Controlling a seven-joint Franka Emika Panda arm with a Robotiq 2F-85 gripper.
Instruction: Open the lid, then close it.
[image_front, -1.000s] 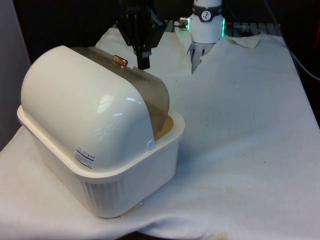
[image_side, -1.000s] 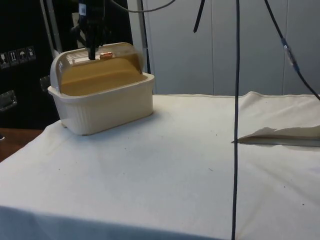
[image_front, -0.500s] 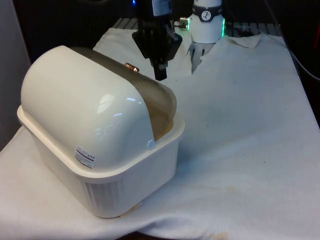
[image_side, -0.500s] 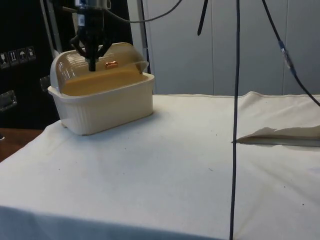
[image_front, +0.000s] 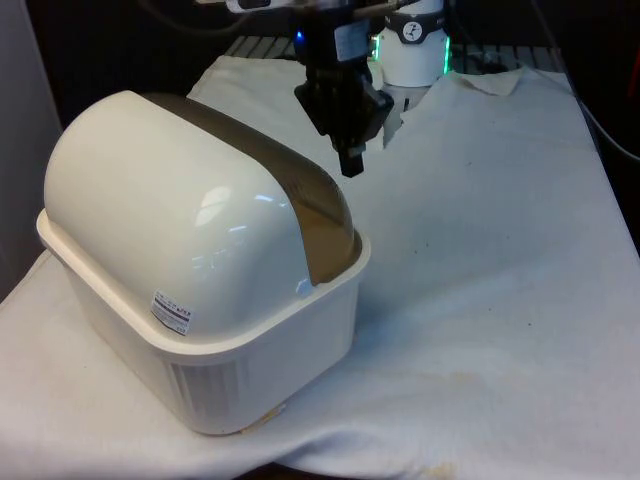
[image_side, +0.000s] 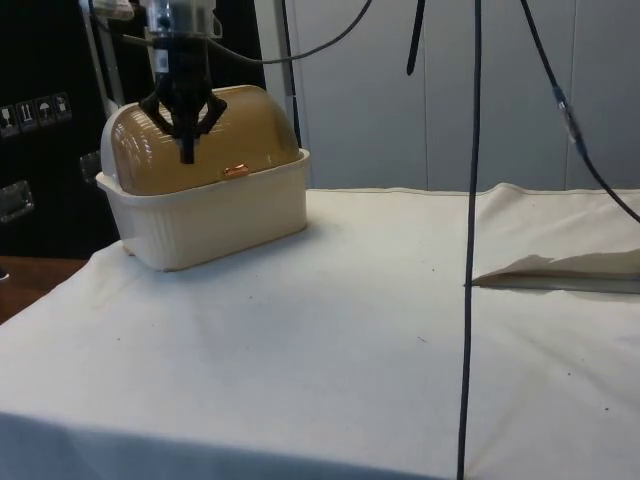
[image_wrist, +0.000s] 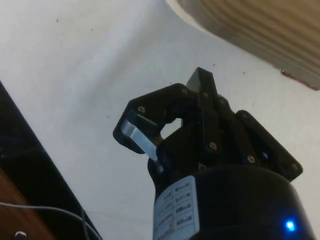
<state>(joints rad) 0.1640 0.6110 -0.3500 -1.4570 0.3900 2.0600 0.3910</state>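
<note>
One cream bread box (image_front: 200, 300) is seen on the tabletop (image_front: 480, 280), its brown lid (image_side: 215, 135) rolled fully down. A small label (image_front: 170, 313) on its end cannot be read. Closed, empty jaws (image_front: 351, 166) hang just beside the lid.

We cannot see the cream plastic bread box's (image_front: 210, 330) front opening from the front view; its rounded back hides it. In the wrist view its ribbed wall (image_wrist: 260, 30) is cut off by the edge.
</note>
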